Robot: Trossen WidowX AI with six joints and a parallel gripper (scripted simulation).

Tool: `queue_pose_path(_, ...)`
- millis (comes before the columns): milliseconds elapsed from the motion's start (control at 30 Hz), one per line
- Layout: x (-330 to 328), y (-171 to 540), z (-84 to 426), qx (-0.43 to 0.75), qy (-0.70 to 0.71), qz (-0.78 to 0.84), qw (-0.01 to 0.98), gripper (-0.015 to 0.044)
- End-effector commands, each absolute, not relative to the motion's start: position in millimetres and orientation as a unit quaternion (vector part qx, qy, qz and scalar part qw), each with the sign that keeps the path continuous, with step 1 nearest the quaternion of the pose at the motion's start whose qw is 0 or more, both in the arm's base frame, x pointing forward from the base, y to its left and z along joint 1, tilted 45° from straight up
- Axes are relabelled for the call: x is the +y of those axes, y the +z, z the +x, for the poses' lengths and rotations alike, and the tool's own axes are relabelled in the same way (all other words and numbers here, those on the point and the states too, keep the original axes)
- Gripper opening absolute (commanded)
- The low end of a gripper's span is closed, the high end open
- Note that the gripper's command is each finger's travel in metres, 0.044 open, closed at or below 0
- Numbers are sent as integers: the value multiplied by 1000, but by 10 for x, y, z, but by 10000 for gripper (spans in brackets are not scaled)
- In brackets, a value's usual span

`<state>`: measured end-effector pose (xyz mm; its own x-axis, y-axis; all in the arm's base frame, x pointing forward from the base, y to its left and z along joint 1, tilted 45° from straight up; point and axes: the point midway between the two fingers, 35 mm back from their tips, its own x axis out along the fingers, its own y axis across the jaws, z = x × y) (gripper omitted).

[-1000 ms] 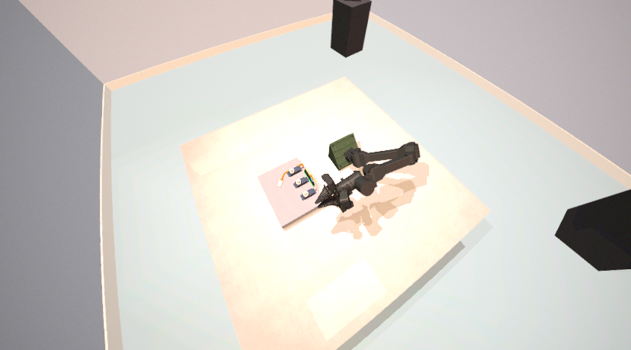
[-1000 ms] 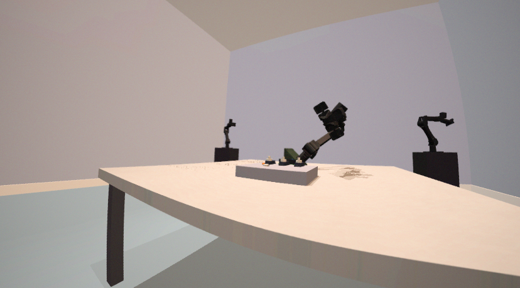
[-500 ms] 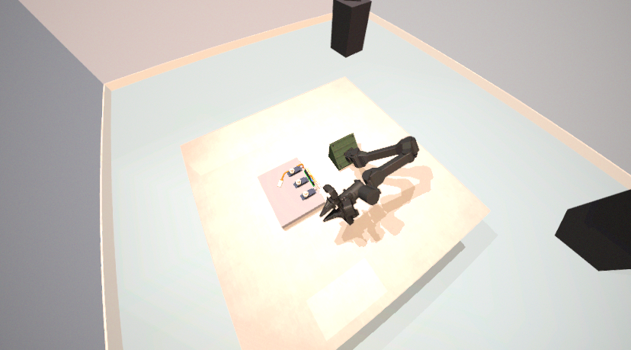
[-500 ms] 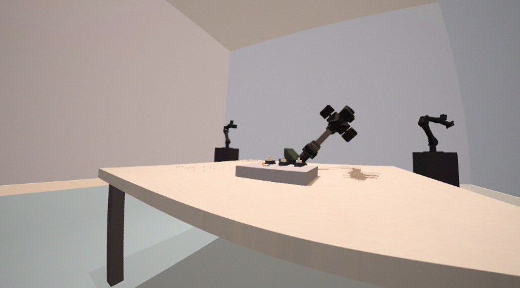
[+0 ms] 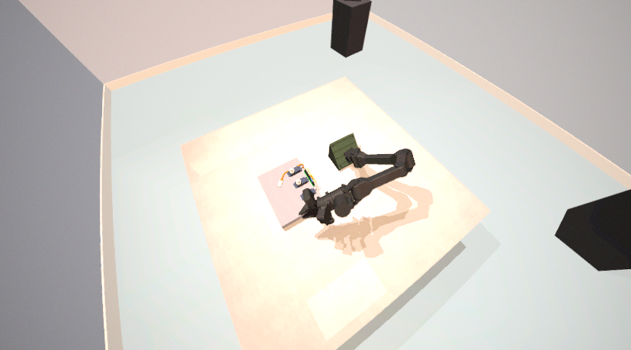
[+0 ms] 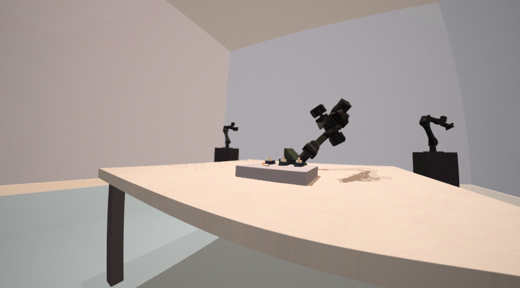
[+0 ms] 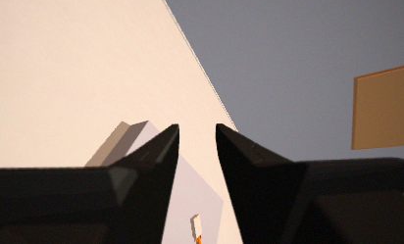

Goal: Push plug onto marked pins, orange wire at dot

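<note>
The white plug (image 5: 280,183) (image 7: 196,226) lies on top of the pale holder block (image 5: 279,201) (image 6: 268,173) (image 7: 193,189), and its orange lead (image 5: 283,175) runs back toward the servo (image 5: 293,171) at the block's far end. The dark pin row with a green part (image 5: 309,177) runs along the block's right edge in the top view; single pins and the dot are too small to tell. My gripper (image 5: 301,213) (image 7: 197,129) is partly open with nothing between its fingertips. The exterior view shows it high above the table. The plug is well below the fingertips in the wrist view.
Two more servos (image 5: 301,182) (image 5: 308,194) stand on the block, the nearer one partly hidden by my arm. A green ridged wedge (image 5: 343,152) (image 6: 291,154) stands beside the arm's base. Other arms on dark pedestals (image 5: 350,27) (image 6: 435,167) stand away from the table.
</note>
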<state>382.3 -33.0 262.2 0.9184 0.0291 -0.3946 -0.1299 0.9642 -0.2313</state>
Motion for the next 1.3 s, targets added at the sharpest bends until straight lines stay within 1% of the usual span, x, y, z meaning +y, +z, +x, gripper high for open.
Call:
queue_pose_path(0,-458,2379,3970,262,70,-150,951,115)
queue_pose_path(333,-795,1742,4178,395,160,-163,890,115)
queue_pose_path(633,-1113,1140,4192,477,265,-124,829,115)
queue_pose_path(867,-1336,713,4106,503,347,-65,789,115)
queue_pose_path(1100,-1535,332,3968,498,418,13,760,115)
queue_pose_path(1267,-1573,260,3935,493,431,31,755,115)
